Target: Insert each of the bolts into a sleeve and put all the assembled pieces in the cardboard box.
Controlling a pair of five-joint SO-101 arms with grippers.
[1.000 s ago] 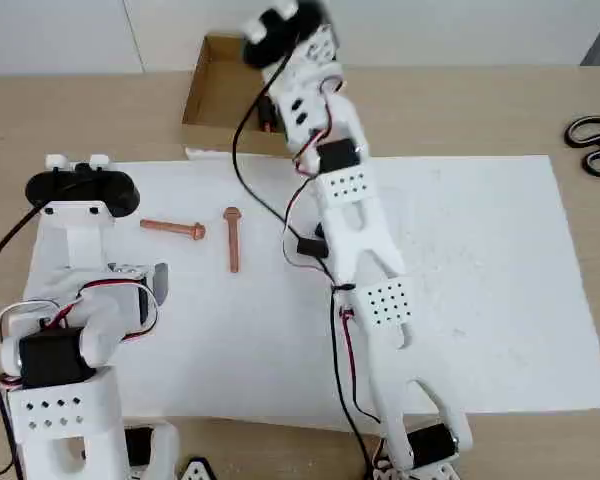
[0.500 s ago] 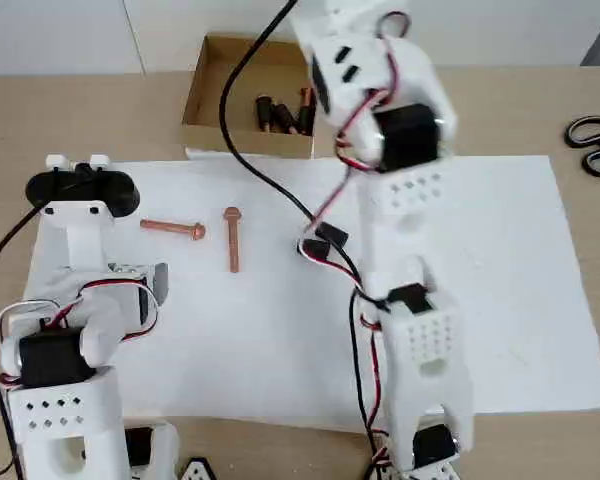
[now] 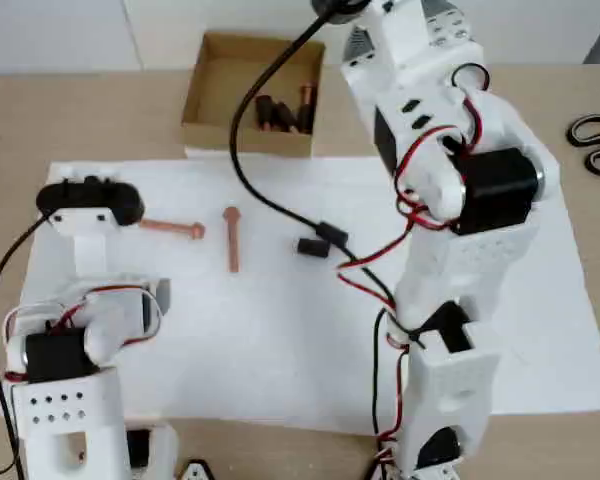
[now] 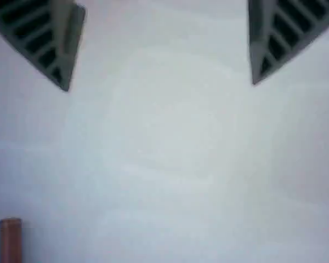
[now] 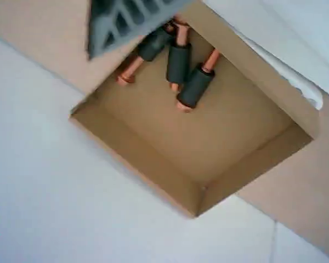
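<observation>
Bolt: nearer copper-coloured metal bolt (image 3: 172, 229) lies bare on white paper sheet (image 3: 280, 330), long axis front to back.
Nearer arm: left gripper (image 4: 159, 85), jaws apart, just beside its shank end, we judge.
Other arm: right gripper (image 5: 120, 22) by brown cardboard box (image 3: 220, 90); its jaws we cannot tell.

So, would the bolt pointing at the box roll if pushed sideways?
Probably yes: the bolt has a round shaft lying flat on smooth paper. Its wider head would likely make it curve rather than roll straight. It looks like stiff metal, unlikely to bend.
</observation>
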